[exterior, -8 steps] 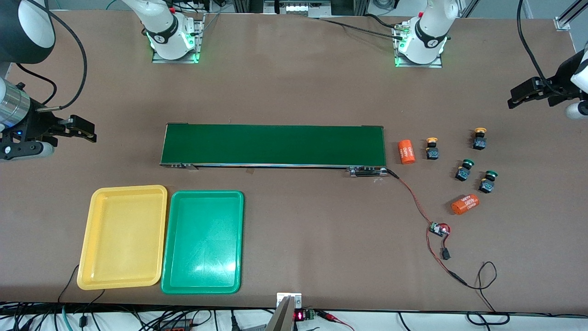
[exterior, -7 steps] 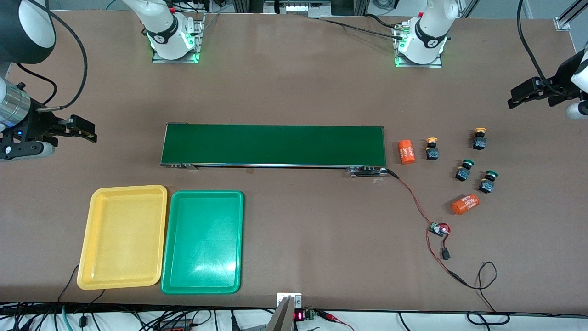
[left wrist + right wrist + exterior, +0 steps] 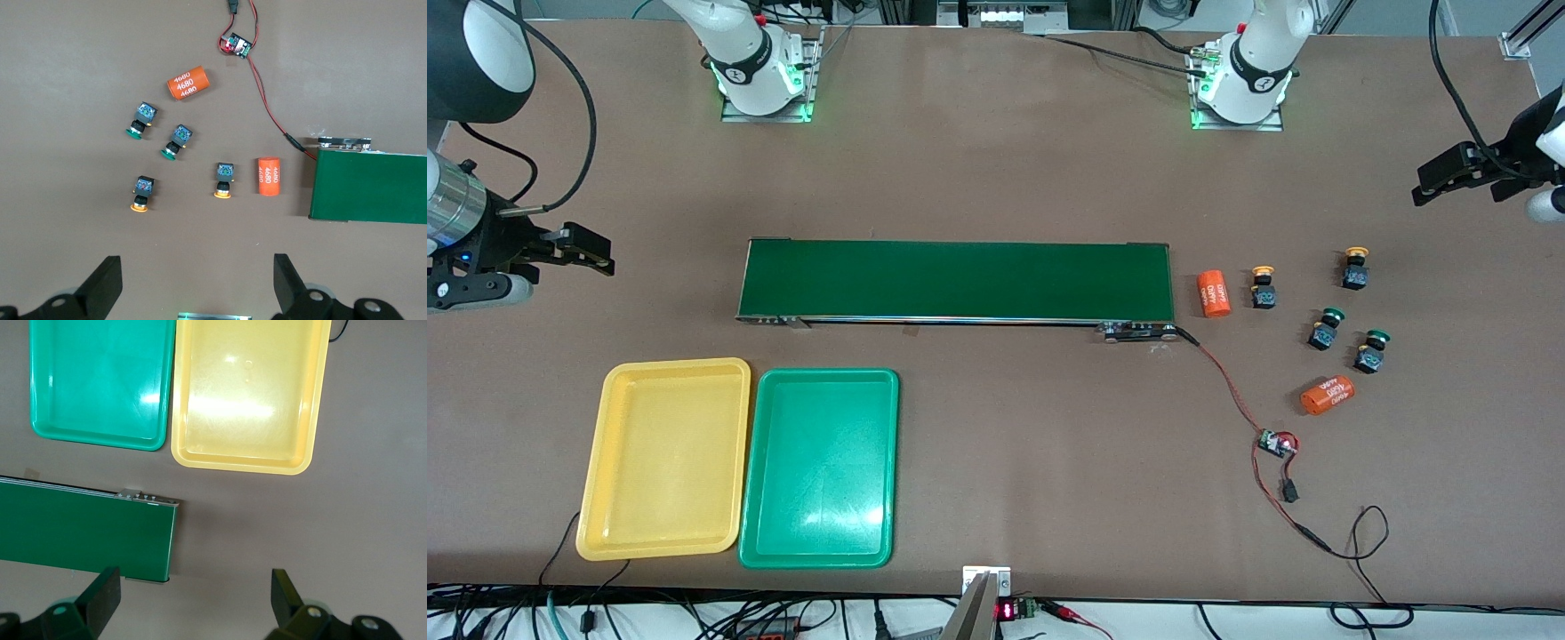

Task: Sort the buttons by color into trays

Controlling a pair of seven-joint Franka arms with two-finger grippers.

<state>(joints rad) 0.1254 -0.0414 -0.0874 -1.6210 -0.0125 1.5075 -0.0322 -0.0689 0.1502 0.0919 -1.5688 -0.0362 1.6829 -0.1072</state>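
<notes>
Two yellow-capped buttons (image 3: 1263, 286) (image 3: 1356, 267) and two green-capped buttons (image 3: 1325, 327) (image 3: 1371, 349) lie on the table past the conveyor's end, toward the left arm's end. My left gripper (image 3: 1427, 182) hangs open high above the table beside them; its wrist view looks down on the yellow buttons (image 3: 141, 195) (image 3: 224, 180) and green buttons (image 3: 140, 120) (image 3: 177, 141). The yellow tray (image 3: 665, 458) and green tray (image 3: 818, 467) lie side by side, nearer the front camera than the conveyor. My right gripper (image 3: 600, 253) waits open above the table's other end, over bare table, holding nothing.
A long dark-green conveyor belt (image 3: 956, 280) crosses the middle of the table. Two orange lettered cylinders (image 3: 1214, 293) (image 3: 1327, 394) lie among the buttons. A red wire with a small circuit board (image 3: 1276, 442) trails from the conveyor's end toward the front edge.
My left gripper has shifted very slightly upward. The right arm and all the objects are where they were.
</notes>
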